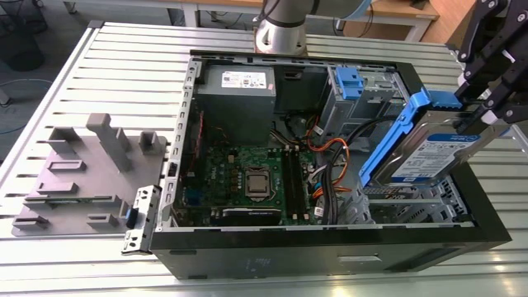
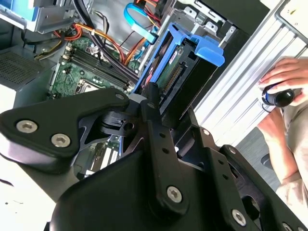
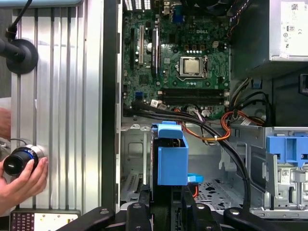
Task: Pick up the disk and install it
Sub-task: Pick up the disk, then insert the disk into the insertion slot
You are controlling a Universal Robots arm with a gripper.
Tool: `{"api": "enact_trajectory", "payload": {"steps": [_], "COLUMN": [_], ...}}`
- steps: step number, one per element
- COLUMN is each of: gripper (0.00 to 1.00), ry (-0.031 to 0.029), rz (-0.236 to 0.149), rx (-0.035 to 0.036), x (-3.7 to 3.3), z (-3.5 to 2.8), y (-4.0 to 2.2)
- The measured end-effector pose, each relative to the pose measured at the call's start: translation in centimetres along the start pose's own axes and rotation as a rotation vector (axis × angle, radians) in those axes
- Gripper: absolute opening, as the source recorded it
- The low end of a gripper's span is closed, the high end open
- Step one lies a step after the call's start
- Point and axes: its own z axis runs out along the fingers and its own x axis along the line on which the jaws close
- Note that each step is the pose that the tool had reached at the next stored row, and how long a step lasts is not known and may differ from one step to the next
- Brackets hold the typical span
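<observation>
The disk (image 1: 429, 151), a silver hard drive with a blue-and-white label in a blue plastic carrier frame, hangs tilted over the open computer case (image 1: 330, 234) on the exterior view's right. My black gripper (image 1: 476, 114) is shut on the disk's upper end. In the second wrist view the disk (image 2: 185, 72) sticks out beyond the gripper (image 2: 161, 108), connector edge showing. In the first wrist view the blue carrier of the disk (image 3: 169, 156) rises from the gripper (image 3: 166, 209) above a perforated metal bay (image 3: 211, 190).
Inside the case lie the green motherboard (image 1: 247, 179), the grey power supply box (image 1: 239, 86), orange and black cables (image 1: 330, 148) and a grey drive cage with a blue handle (image 1: 347, 83). A grey fixture (image 1: 83, 167) sits on the slatted table. A person's hand (image 3: 19, 178) holds a knob beside the case.
</observation>
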Motion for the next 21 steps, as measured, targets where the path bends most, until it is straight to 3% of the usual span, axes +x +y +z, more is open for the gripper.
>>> {"api": "enact_trajectory", "payload": {"steps": [4, 21], "gripper": [0.35, 0.35], "ry": [0.0001, 0.0002], "rz": [-0.003, -0.004], "rx": [0.0000, 0.0000], "x": [-0.01, 0.05], "z": [0.20, 0.88], "y": [-0.52, -1.13]}}
